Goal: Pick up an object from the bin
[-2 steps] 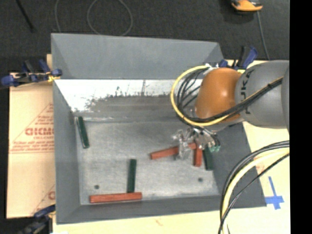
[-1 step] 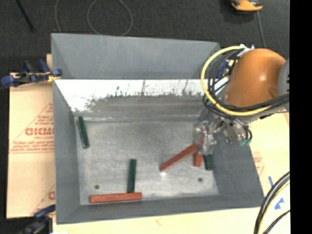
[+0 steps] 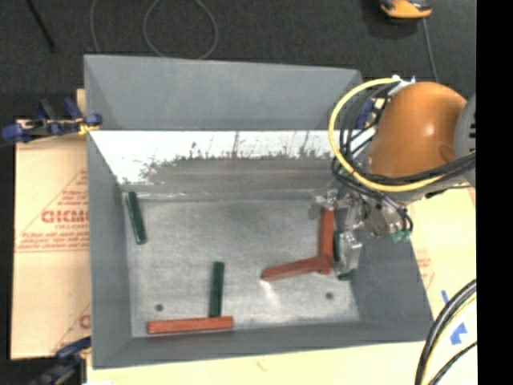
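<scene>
The red L (image 3: 326,239) lies at the right end of the bin (image 3: 108,239) floor, close to the right wall. One limb runs up and down the view, with its top end toward the rear wall. The other limb leaves the lower end and runs leftward, dipping a little, toward the middle of the floor. Whether this is one bent piece or two straight red bars meeting at a corner cannot be told.

The gripper (image 3: 345,251) is down in the bin just to the right of the upright limb, touching it or very nearly so, and its lower end reaches the L's corner. Whether the gripper is apart, together or clamped on the limb cannot be told, because its grey metal parts overlap the red limb and the wall behind. Above it, the orange cover (image 3: 417,131) on the arm hangs over the bin's right rim, with yellow and black cables (image 3: 350,147) looped round it.

The other things lie well apart from the gripper. A middle green bar (image 3: 216,289) lies upright in the view, left of the L's free end. Its lower end meets, or nearly meets, the right end of a red bar (image 3: 190,325), which lies flat along the near wall. A left green bar (image 3: 136,217) lies in the far left corner of the floor, slightly tilted, beside the left wall. The floor between these pieces is bare grey metal.
</scene>
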You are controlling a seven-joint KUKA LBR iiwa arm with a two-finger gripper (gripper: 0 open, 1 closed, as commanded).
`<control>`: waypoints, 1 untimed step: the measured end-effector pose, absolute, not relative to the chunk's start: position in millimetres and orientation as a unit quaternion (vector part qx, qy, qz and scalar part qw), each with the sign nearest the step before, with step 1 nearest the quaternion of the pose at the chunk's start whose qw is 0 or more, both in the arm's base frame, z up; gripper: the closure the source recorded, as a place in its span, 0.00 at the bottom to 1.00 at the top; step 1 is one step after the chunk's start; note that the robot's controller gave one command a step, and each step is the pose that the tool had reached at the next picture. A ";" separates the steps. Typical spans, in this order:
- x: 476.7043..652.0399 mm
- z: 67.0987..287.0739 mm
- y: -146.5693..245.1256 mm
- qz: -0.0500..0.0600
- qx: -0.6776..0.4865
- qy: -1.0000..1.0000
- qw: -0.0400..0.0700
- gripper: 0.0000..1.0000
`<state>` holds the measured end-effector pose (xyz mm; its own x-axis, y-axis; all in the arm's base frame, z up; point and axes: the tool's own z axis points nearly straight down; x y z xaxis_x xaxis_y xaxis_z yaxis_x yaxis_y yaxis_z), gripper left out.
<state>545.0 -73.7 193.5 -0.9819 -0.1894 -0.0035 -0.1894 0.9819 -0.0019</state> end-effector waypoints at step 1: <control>491.1 69.2 -67.1 0.001 -0.099 0.995 -0.001 0.00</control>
<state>491.1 -67.1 69.2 -0.9805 -0.1967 0.0018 -0.1967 0.9805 0.0025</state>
